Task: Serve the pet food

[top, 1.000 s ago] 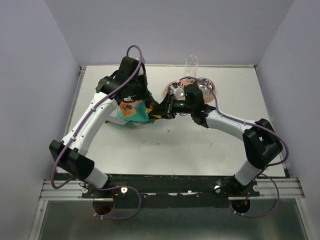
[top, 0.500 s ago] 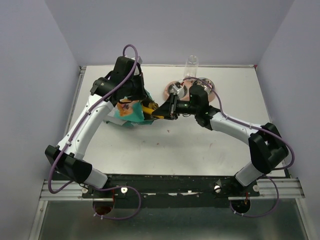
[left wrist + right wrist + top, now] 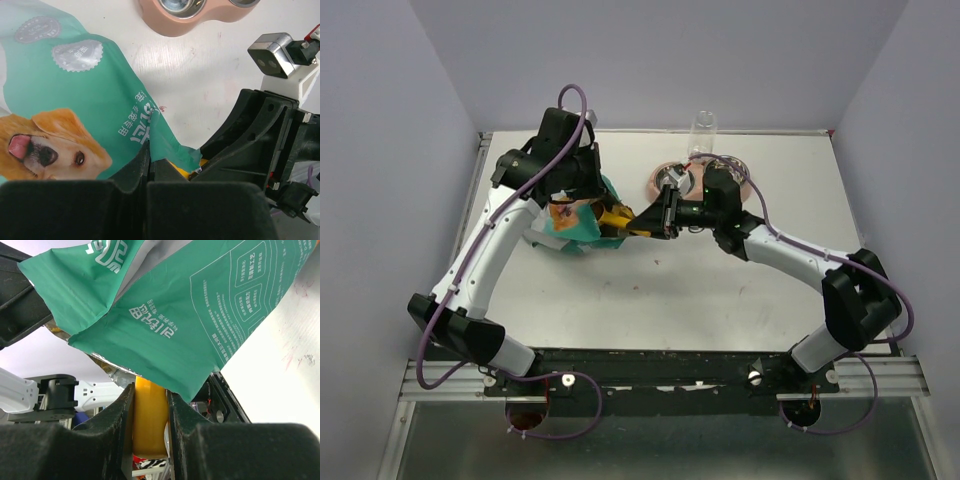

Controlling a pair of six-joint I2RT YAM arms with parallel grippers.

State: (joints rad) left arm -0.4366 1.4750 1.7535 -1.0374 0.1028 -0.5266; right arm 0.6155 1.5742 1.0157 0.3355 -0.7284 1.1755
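A teal bag (image 3: 582, 224) with a dog picture stands left of centre on the table. My left gripper (image 3: 148, 161) is shut on the torn top edge of the bag (image 3: 75, 100), holding its mouth up. My right gripper (image 3: 150, 390) is shut on the handle of the orange scoop (image 3: 149, 415). The scoop (image 3: 618, 218) points left, and its front end disappears under the bag's edge (image 3: 190, 315). The right gripper (image 3: 655, 222) sits just right of the bag's mouth. The pet food is hidden; no kibble shows in any view.
A pink double bowl (image 3: 663, 178) with steel cups lies behind the right wrist, partly covered by it, and shows in the left wrist view as the pink bowl (image 3: 190, 22). A clear tube (image 3: 703, 128) stands at the table's back edge.
The left arm has drawn the bag's top up and to the left. The right gripper has held the scoop almost still at the bag's mouth. Both grips are unchanged.
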